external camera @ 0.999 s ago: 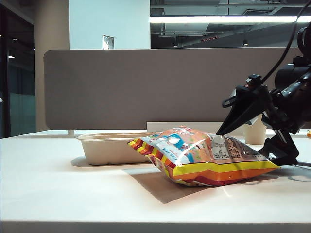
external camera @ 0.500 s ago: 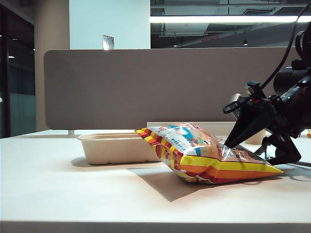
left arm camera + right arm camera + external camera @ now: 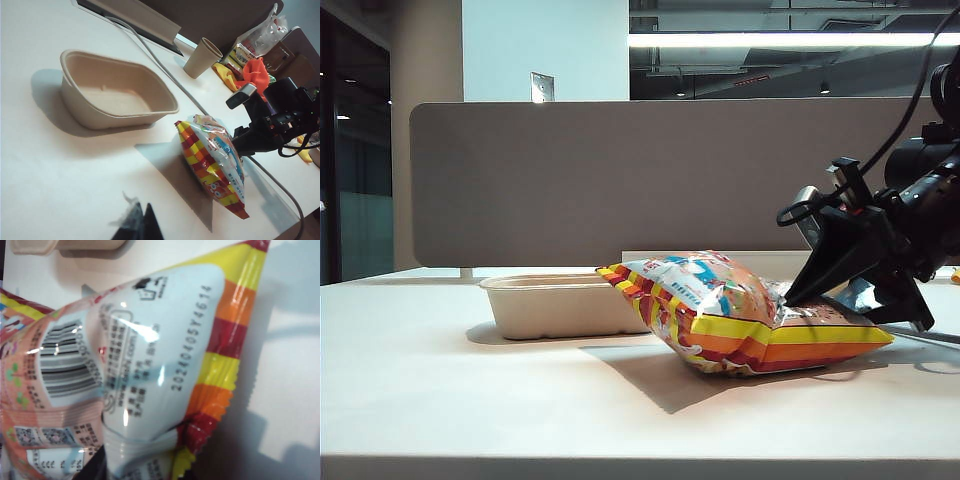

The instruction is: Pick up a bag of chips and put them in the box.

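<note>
On the smooth white table [image 3: 470, 400], nearest the exterior camera, lies the bag of chips [image 3: 740, 315], a puffy, glossy foil pouch with crinkled, serrated seams striped yellow, orange and red, its face printed in pale blue, white and salmon. It rests on the tabletop just beside the box [image 3: 555, 305], outside it, with its left corner lifted and its belly bulging.

The right gripper [image 3: 810, 292], black and angular, comes in from the right and pinches the bag's right end: one finger presses down into the foil from above, the other lies against the seam below, so the jaws are clamped on the bag of chips and the foil dents between them. In the right wrist view the bag [image 3: 125, 365] fills nearly the whole picture, showing a barcode, a printed date code and the striped edge, which the exterior view does not resolve; a dark finger edge only peeks in at the picture's rim.

Behind the bag stands the box, a shallow matte beige moulded-fibre tray with rounded corners and a rolled rim. The left wrist view looks down into the box [image 3: 75, 107]. That view also shows a tall beige paper cup [image 3: 202, 58] and a grey cable [image 3: 165, 75] farther back.

The left gripper [image 3: 137, 227] hangs apart from everything, only its dark tips visible; its jaws are shut on nothing.

Farthest stands a grey felt-like partition [image 3: 620, 180].
</note>
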{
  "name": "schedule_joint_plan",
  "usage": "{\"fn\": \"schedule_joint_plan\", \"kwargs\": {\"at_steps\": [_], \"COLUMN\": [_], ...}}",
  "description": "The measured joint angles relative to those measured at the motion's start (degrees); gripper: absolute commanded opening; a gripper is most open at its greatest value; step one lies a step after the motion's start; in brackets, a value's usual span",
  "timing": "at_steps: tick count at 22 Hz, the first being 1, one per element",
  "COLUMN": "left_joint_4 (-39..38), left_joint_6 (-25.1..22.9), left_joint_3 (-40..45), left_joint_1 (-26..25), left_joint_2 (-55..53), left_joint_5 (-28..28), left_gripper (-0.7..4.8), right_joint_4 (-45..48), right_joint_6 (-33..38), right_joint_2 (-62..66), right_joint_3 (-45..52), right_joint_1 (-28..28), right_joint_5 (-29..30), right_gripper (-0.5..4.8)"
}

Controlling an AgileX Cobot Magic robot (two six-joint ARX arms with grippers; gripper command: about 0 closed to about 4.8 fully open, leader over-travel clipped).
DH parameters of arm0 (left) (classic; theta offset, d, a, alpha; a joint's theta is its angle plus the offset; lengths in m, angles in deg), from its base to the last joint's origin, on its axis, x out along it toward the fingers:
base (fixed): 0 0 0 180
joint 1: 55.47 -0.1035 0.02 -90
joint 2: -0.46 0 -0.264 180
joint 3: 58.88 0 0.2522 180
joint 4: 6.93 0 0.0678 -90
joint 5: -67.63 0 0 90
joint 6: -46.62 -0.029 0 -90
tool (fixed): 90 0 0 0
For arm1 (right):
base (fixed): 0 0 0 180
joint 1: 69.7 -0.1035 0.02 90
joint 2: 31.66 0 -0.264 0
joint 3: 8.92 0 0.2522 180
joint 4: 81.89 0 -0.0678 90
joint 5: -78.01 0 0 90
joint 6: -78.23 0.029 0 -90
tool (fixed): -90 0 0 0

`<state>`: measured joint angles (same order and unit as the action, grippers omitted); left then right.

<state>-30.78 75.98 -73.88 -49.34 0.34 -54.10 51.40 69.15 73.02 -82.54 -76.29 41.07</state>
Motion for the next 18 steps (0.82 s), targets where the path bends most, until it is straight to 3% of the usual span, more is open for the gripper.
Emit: {"fn": "schedule_joint_plan", "kwargs": {"at_steps": [10, 12, 18], "left_joint_4": [-0.02, -0.02, -0.02], "left_joint_6": [-1.07, -1.27, -1.4], "left_joint_3": [0.0, 0.0, 0.0], "left_joint_1": [0.0, 0.0, 0.0], "left_joint_2": [0.0, 0.0, 0.0], "left_joint_5": [0.0, 0.0, 0.0], "left_gripper": [-0.05, -0.05, -0.05], "right_joint_4": [-0.5, -0.42, 0.72], "right_joint_6": [-1.14, -1.25, -1.38], "right_joint_2": [0.07, 0.0, -1.46], "right_joint_3": [0.24, 0.24, 0.24], "right_joint_1": [1.57, 1.99, 1.99], "right_joint_5": [15.23, 18.25, 19.71], "right_gripper": [1.42, 1.02, 0.83]}}
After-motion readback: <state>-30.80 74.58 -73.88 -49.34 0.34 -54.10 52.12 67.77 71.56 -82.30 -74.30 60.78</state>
